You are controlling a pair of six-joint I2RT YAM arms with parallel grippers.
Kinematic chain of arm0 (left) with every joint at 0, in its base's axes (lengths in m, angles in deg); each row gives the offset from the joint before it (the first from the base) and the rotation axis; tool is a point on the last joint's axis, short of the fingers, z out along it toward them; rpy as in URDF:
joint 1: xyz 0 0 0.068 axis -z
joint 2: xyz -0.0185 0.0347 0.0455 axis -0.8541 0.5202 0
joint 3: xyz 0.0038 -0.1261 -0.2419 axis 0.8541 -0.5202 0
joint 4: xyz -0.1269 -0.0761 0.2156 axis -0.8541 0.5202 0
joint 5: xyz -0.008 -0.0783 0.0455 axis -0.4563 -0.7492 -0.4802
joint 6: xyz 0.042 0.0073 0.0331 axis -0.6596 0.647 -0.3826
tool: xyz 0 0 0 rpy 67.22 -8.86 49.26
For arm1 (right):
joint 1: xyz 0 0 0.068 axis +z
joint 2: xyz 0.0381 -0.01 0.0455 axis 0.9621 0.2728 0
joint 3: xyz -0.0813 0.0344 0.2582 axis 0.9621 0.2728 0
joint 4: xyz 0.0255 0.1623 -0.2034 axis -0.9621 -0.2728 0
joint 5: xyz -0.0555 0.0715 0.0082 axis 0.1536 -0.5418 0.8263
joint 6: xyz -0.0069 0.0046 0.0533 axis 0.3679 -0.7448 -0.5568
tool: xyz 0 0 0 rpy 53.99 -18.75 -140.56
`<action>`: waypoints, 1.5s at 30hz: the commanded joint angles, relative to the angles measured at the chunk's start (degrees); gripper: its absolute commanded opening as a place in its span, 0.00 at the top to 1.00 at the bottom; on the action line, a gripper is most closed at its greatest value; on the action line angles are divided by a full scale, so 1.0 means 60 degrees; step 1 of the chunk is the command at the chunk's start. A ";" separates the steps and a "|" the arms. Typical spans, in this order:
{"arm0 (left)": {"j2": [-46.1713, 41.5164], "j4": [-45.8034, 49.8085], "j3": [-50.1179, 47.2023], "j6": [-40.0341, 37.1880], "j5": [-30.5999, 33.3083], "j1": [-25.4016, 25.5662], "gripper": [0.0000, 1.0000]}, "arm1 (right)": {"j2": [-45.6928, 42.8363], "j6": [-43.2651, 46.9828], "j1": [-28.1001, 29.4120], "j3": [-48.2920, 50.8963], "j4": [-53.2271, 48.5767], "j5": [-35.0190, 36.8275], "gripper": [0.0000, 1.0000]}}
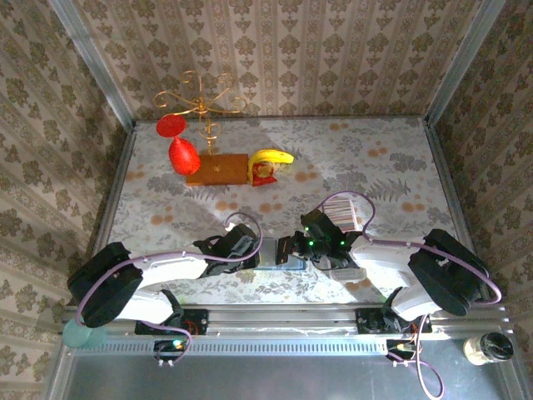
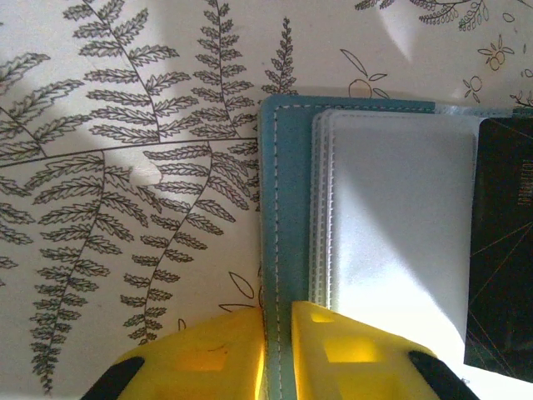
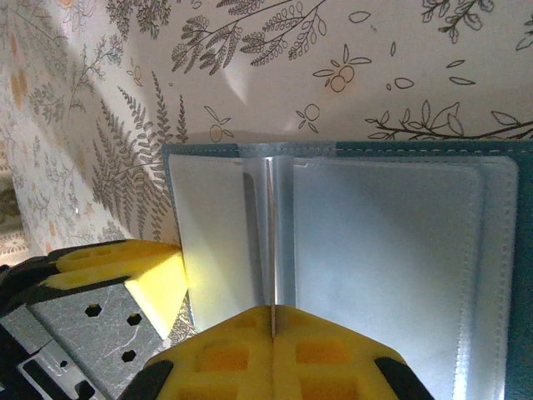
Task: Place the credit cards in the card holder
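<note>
The teal card holder (image 2: 287, 192) lies open on the fern-print table, its clear sleeves (image 3: 383, 267) facing up. My left gripper (image 2: 279, 315) is slightly open at the holder's stitched teal cover edge. My right gripper (image 3: 272, 315) is shut on a thin credit card (image 3: 270, 242), seen edge-on and standing over the fold between the sleeves. In the left wrist view a dark card face (image 2: 502, 242) shows at the holder's right side. From above, both grippers (image 1: 252, 252) (image 1: 291, 250) meet over the holder (image 1: 271, 265). A striped row of credit cards (image 1: 346, 215) rests behind the right arm.
A gold wire stand (image 1: 200, 104) with red ornaments rises at the back left, on a wooden board (image 1: 218, 169). A banana (image 1: 273, 157) sits beside it. Patterned walls close the table on three sides. The left gripper's yellow finger (image 3: 141, 267) is beside the holder.
</note>
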 commanded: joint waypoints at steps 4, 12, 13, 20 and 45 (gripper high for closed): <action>0.0117 0.0305 -0.0205 -0.0075 0.0083 0.0133 0.74 | -0.0455 0.0048 0.0062 -0.0060 -0.0253 0.0377 1.00; -0.0441 0.0522 -0.0263 0.0114 0.0547 0.0104 0.71 | -0.0453 -0.0046 0.0058 0.0098 -0.0157 0.0465 1.00; -0.0477 0.0551 -0.0242 0.0081 0.0527 0.0074 0.71 | -0.0452 -0.0038 0.0066 0.0106 -0.0145 0.0462 1.00; -0.1007 0.0993 -0.0212 0.0130 0.0964 0.0033 0.65 | -0.0445 -0.0079 0.0059 0.0164 -0.0094 0.0488 1.00; 0.0725 -0.0150 0.0224 -0.0382 -0.0200 0.0075 0.57 | 0.0015 -0.0256 0.0179 0.0359 0.0501 0.0662 1.00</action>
